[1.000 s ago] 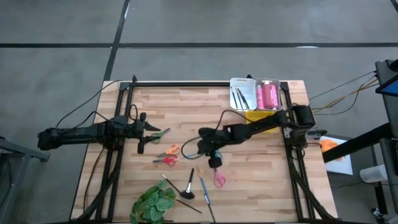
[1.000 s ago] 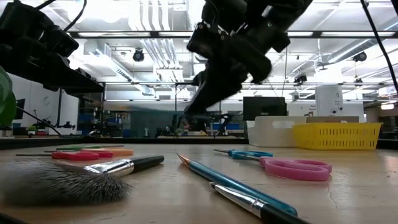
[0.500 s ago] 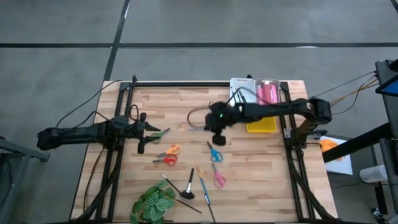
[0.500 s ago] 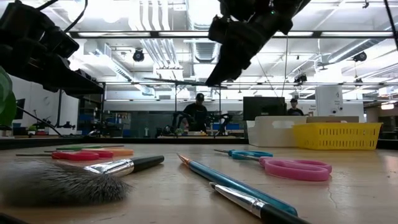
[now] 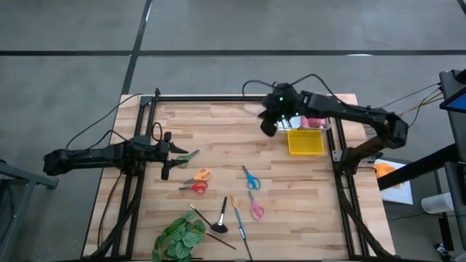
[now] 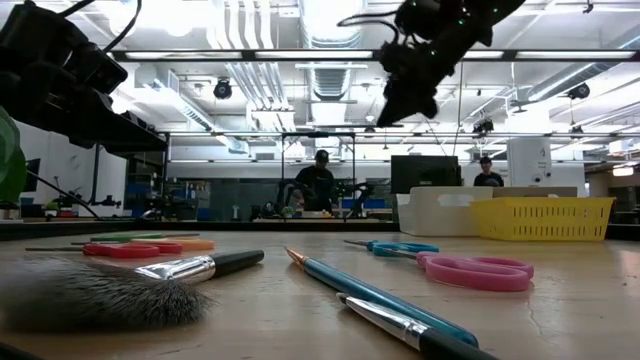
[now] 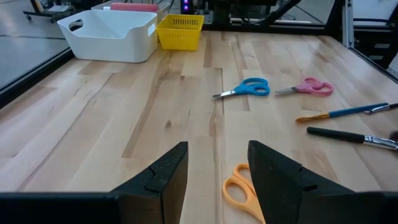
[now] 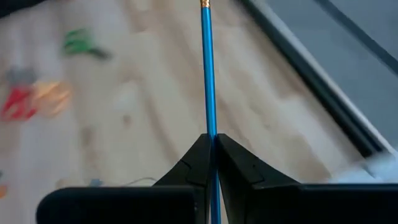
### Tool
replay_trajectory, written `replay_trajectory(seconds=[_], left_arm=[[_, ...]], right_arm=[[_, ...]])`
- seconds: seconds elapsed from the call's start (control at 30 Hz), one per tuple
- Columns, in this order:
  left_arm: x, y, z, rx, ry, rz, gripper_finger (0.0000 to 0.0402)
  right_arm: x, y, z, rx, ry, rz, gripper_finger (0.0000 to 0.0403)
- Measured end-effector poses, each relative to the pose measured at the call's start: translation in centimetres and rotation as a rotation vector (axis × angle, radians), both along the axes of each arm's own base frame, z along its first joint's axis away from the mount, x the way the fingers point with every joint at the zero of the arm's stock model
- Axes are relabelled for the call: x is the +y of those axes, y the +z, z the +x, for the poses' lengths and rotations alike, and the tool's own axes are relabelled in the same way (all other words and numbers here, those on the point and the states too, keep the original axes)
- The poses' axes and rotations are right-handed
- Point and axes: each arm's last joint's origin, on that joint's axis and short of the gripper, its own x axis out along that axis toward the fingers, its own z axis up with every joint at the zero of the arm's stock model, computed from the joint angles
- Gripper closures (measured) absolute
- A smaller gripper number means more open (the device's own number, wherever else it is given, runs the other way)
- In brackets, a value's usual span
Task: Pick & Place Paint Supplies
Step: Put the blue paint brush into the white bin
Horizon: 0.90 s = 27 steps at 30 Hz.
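Blue-handled brush sticks out between closed right jaws.

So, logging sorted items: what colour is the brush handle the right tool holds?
Blue, clearest in the right wrist view: brush in right tool.

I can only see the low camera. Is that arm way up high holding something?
Observer: Yes. The right gripper is shut on a blue brush.
Operator: Where over the table is it?
Observer: Seen from above, it hangs at the far side by the white bin, next to the yellow basket.
Operator: What about the other arm?
Observer: The left gripper is open, with the orange scissors lying just ahead of it.
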Motion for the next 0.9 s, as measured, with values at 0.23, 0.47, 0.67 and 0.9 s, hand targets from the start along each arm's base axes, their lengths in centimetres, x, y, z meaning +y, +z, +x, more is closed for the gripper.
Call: replay_trajectory(seconds=[0.23, 0.47, 0.67, 0.9], left_arm=[[0.0, 0.0, 0.0, 0.0, 0.0, 0.0, 0.0232], [0.0, 0.0, 0.0, 0.0, 0.0, 0.0, 0.0232], [0.0, 0.0, 0.0, 0.0, 0.0, 0.0, 0.0232], [0.0, 0.0, 0.0, 0.0, 0.0, 0.0, 0.0232]], right_arm=[[-1.6, -0.8, -2.9, 0.052, -0.282, 0.024, 0.0387], [-1.9, -2.6, -6.0, 0.055, -0.57, 0.092, 0.0387], [-1.7, -4.8, -7.5, 0.053, -0.732, 0.178, 0.0387], [-1.6, -8.2, -7.6, 0.092, -0.864, 0.267, 0.0387]])
